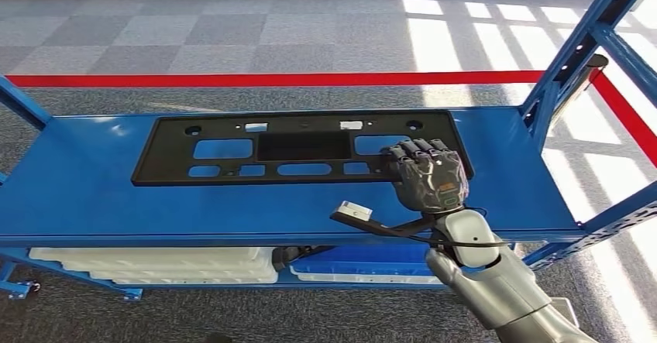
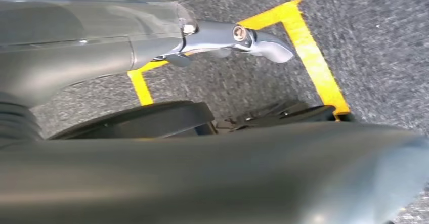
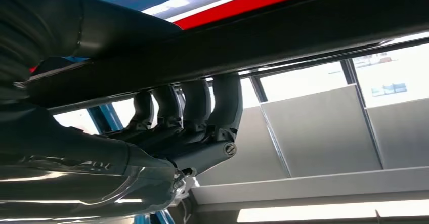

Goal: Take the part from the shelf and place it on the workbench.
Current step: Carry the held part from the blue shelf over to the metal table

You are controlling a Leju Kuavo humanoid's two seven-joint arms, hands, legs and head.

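One flat black plastic part (image 1: pixel 298 148), long and rectangular with rounded cut-out windows and small round holes, held just above the smooth blue metal shelf (image 1: pixel 93 196) in the head view. Right hand (image 1: pixel 428 174) set on the part's right end, dark fingers (image 1: pixel 418 152) curled over the frame next to its rightmost window, thumb hidden beneath. Silver right arm (image 1: pixel 503 289) rising from below the shelf's front edge, black cable looped at the wrist. White ribbed trays (image 1: pixel 163 264) and a blue bin (image 1: pixel 364 258) on the lower tier under the shelf. Beyond the shelf, grey checkered carpet (image 1: pixel 232 33) crossed by a red strip (image 1: pixel 271 79); blue perforated upright (image 1: pixel 573 49) at the shelf's right end.

Left wrist view: left hand (image 2: pixel 238 39), glossy grey, stretched out with nothing in it, over coarse grey carpet (image 2: pixel 379 42) marked with a yellow taped corner (image 2: pixel 311 52).

Right wrist view: dark fingers (image 3: pixel 202 107) hooked over the part's (image 3: pixel 283 32) black edge from one side, thick grey thumb (image 3: pixel 66 29) lying along the other, pinching the edge between them. Behind the part, pale panels and bright window glass.
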